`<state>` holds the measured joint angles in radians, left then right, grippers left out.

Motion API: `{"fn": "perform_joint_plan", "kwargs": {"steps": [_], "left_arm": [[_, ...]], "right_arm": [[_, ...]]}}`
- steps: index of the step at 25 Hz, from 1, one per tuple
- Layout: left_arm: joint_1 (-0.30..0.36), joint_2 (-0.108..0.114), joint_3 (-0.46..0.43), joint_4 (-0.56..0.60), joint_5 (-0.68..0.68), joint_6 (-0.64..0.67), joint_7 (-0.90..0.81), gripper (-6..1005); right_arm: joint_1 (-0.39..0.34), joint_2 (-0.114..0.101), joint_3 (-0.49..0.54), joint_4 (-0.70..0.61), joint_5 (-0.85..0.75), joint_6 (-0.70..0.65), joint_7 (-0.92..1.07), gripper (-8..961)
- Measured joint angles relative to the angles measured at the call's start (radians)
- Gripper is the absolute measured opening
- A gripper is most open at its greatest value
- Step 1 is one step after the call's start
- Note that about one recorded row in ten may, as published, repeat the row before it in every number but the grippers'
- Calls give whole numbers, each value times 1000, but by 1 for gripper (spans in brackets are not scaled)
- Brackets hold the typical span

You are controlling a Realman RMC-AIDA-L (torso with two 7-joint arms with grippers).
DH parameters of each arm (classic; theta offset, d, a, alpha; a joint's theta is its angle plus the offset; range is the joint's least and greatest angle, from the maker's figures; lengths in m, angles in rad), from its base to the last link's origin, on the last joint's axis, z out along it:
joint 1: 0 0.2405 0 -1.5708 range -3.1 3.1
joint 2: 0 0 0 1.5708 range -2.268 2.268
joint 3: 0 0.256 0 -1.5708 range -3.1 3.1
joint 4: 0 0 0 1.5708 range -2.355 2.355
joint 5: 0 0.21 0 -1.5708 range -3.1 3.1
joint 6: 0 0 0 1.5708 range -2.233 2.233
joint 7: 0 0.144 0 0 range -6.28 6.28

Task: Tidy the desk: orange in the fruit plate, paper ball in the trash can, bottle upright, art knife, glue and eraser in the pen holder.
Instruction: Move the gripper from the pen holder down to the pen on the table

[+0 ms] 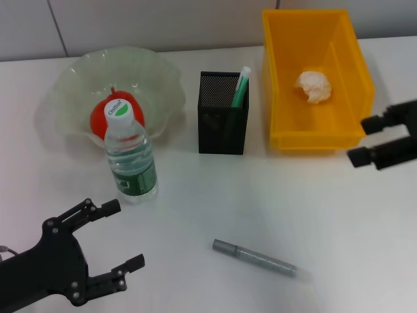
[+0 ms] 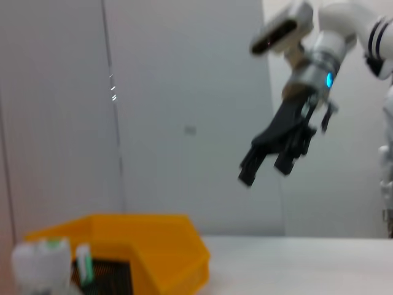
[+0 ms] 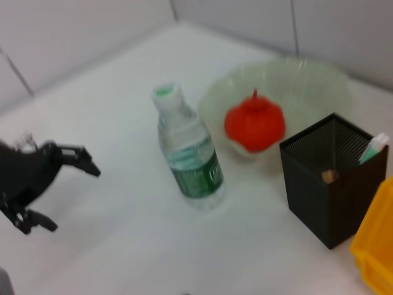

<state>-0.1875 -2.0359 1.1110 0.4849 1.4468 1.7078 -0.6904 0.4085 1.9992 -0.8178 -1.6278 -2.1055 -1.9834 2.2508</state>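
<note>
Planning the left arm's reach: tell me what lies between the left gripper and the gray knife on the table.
Nothing: in the head view, only bare white table separates the open left gripper from the gray knife.

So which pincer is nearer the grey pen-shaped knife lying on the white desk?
Left. The left pincer sits open just beside the grey knife; the right pincer hangs open farther off, by the yellow-orange bin.

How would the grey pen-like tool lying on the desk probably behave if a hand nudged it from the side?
The grey tool looks slim and cylindrical, lying flat on the bare table, so it would probably roll. It appears rigid and likely light. Its low profile may make pinching it awkward.
</note>
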Motion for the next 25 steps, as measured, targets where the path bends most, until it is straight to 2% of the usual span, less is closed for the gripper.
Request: {"fn": "perform_joint_plan", "kwargs": {"steps": [3, 4, 5, 6, 7, 8, 9, 10, 11, 12, 14, 20, 25], "left_arm": [[4, -1, -10, -14, 7, -28, 2, 857], [9, -6, -19, -22, 7, -44, 12, 857], [9, -6, -19, -22, 7, -44, 12, 857], [10, -7, -23, -25, 7, -46, 16, 857], [11, -9, -29, -31, 7, -48, 23, 857], [10, -10, -33, -37, 7, -50, 28, 857], [8, -9, -31, -42, 7, -56, 29, 857], [8, -9, -31, -42, 7, -56, 29, 857], [5, -8, -32, -49, 7, -73, 29, 857], [5, -8, -32, -49, 7, -73, 29, 857], [1, -2, -43, -71, 7, -99, 29, 857], [8, 1, -57, -79, 7, -95, 31, 856], [11, -6, -52, -80, 7, -99, 43, 856]], "right_arm": [[113, 1, -99, -70, -133, -51, 111, 785], [172, 4, -172, -73, -198, -71, 148, 785], [172, 4, -172, -73, -198, -71, 148, 785], [220, 13, -244, -52, -257, -82, 177, 785], [220, 13, -244, -52, -257, -82, 177, 785], [246, 21, -279, -31, -294, -84, 192, 784], [293, 50, -339, 24, -370, -88, 210, 784], [293, 50, -339, 24, -370, -88, 210, 784], [317, 69, -384, 63, -407, -87, 207, 784], [317, 69, -384, 63, -407, -87, 207, 784], [333, 79, -465, 109, -426, -62, 223, 784], [326, 83, -536, 114, -421, -11, 279, 784], [302, 87, -635, 124, -417, 67, 344, 783]]}}
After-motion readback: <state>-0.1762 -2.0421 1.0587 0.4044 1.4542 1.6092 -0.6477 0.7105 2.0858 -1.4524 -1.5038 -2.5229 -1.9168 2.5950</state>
